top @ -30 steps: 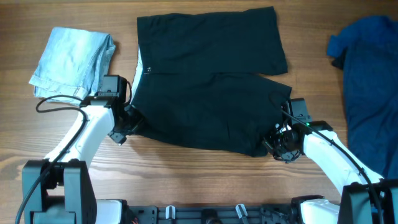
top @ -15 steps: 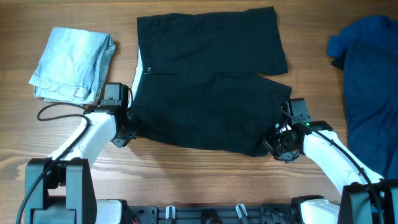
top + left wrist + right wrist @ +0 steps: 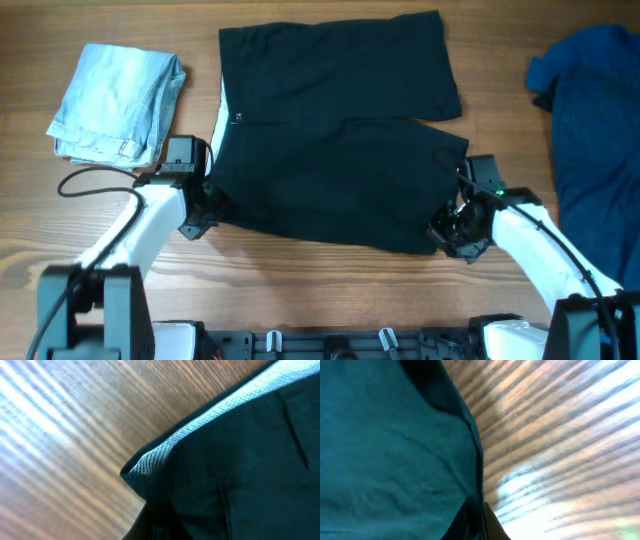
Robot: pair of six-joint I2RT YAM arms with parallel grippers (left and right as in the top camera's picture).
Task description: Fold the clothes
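**A:** What is on the wooden table (image 3: 300, 290), starting from the left?

**B:** At the far left lies a pale blue denim piece (image 3: 118, 105), folded into a rough rectangle. It sits apart from everything else.

**A:** And next to it?

**B:** The left gripper (image 3: 207, 203), on a white arm with a black cable looping beside it. It sits at the near left corner of the black shorts (image 3: 335, 150). Its jaws are closed tight on that corner, at the waistband (image 3: 200, 430). The left wrist view shows the waistband's pale mesh lining turned outward, with dark cloth running down toward the fingers. The fingers themselves are barely visible there.

**A:** How do the shorts lie?

**B:** Spread flat in the middle of the table, with the waist to the left and both legs pointing right. One leg lies at the far side. The other is nearer the robot and has a few soft wrinkles.

**A:** And the other arm?

**B:** The right gripper (image 3: 447, 222) is at the near right corner of the shorts, at the hem of the nearer leg. Its jaws are pinched closed on the hem edge. The right wrist view shows the cloth edge running straight down between the fingers, with bare wood to the right of it.

**A:** Anything further right?

**B:** A royal-blue garment (image 3: 595, 150), crumpled and unfolded, along the right edge of the table. It is well apart from the shorts.
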